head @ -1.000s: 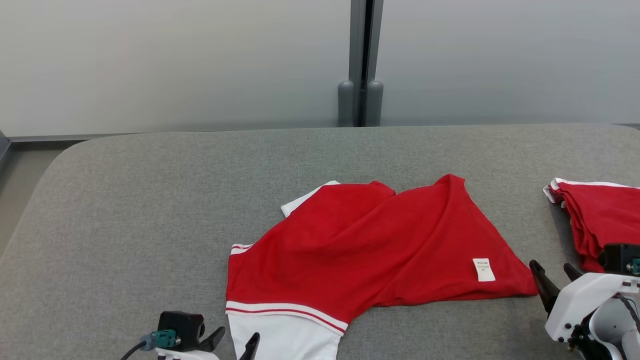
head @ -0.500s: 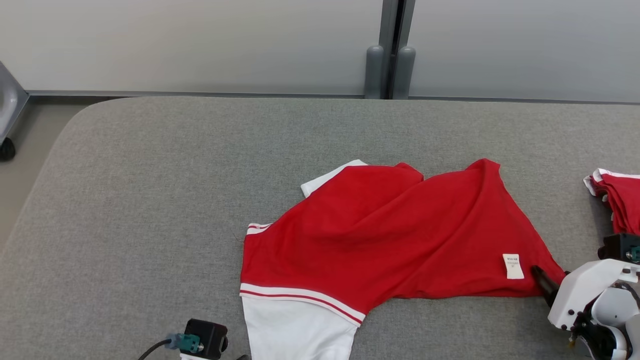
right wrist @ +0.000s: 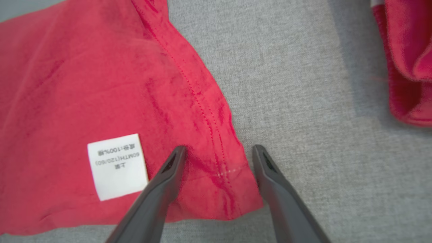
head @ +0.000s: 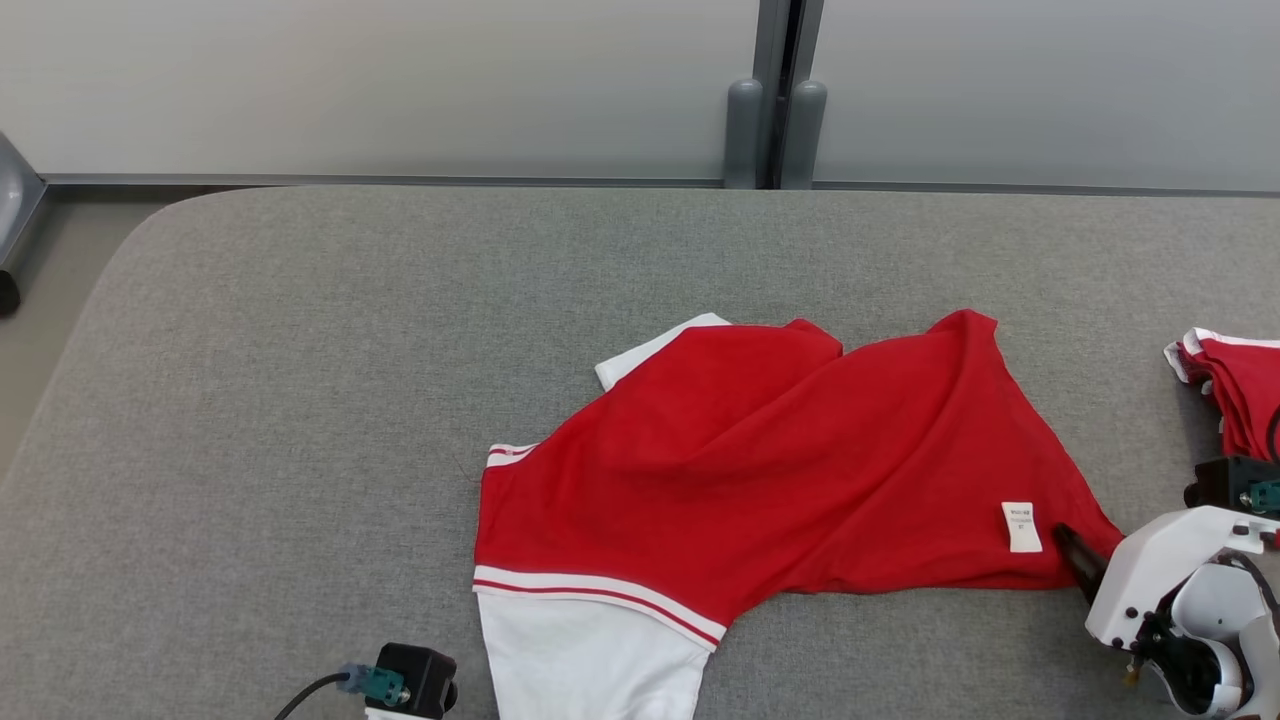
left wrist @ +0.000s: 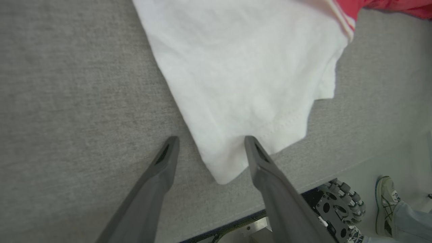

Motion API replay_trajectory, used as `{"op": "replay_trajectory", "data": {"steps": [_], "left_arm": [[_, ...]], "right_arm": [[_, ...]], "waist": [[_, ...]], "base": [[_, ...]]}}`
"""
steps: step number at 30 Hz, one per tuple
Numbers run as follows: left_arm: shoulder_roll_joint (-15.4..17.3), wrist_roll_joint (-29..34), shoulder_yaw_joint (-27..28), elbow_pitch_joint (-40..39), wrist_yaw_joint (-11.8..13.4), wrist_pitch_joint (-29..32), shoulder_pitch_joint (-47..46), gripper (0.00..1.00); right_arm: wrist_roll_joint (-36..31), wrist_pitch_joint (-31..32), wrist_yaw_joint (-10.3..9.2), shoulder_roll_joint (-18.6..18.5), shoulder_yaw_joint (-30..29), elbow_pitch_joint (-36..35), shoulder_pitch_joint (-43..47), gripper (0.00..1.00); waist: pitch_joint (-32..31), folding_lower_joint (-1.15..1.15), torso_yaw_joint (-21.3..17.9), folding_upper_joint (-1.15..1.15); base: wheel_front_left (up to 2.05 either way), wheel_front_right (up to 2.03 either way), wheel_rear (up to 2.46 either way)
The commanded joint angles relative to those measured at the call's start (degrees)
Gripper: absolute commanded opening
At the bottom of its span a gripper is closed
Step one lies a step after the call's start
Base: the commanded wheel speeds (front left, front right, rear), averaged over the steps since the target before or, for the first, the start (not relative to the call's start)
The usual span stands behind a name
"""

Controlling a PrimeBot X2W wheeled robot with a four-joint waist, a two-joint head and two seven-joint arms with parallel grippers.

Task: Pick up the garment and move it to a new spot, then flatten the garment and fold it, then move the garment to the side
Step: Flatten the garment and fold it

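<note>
The garment (head: 780, 470) is red with white panels and lies rumpled on the grey padded table (head: 300, 350). Its white label (head: 1021, 526) sits near the right corner. My right gripper (right wrist: 219, 149) is open and straddles that red hemmed corner (right wrist: 216, 141), one finger over the cloth beside the label (right wrist: 118, 165), the other over bare table. In the head view, one dark finger (head: 1078, 552) lies at that corner. My left gripper (left wrist: 211, 141) is open around the near tip of the white panel (left wrist: 243, 67), close to the table's front edge.
A second red and white garment (head: 1235, 390) is bunched at the table's right edge, close to my right arm (right wrist: 408, 60). Past the front edge are my base's wheel (left wrist: 341, 206) and a person's shoe (left wrist: 384, 199). A grey wall post (head: 775, 130) stands behind.
The head camera has shifted. My right gripper has moved from just right of the red corner onto it. My left fingers have dropped below the head view's bottom edge.
</note>
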Motion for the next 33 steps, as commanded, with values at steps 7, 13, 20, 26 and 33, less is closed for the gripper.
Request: {"op": "replay_trajectory", "data": {"steps": [7, 13, 20, 26, 33], "left_arm": [[-0.74, -0.22, -0.76, 2.70, -1.77, -1.77, -1.65, 0.00], [-0.27, -0.52, 0.39, 2.04, -2.14, -3.84, -1.92, 0.00], [1.20, -0.25, 3.04, -4.14, -1.92, -7.86, -1.39, 0.00], [3.17, 0.67, 5.76, -10.26, -1.67, -10.26, -3.25, 0.00], [5.56, 3.66, 8.53, -10.95, -3.27, -13.06, -12.76, 0.00]], "right_arm": [[1.46, -2.21, 0.01, -0.13, 1.25, -0.50, 0.96, 0.00], [0.91, -5.88, 0.01, -0.64, 0.83, -1.05, 0.82, 0.00], [1.46, -11.93, 0.01, -0.89, 1.05, -5.04, 2.27, 0.00], [4.00, -14.10, 0.01, -1.30, 2.18, -12.77, 3.75, 0.00], [6.62, -13.59, 0.01, -1.88, 2.78, -19.56, 0.08, 0.00]], "waist": [[-0.34, 0.00, -0.51, 0.00], [-1.42, 0.00, -0.49, 0.00], [-3.35, 0.00, -0.08, 0.00], [-2.99, 0.00, -0.72, 0.00], [0.83, 0.00, -2.02, 0.00]], "base": [[0.00, 0.00, 0.00], [0.00, 0.00, 0.00], [0.00, 0.00, 0.00], [0.00, 0.00, 0.00], [0.00, 0.00, 0.00]]}}
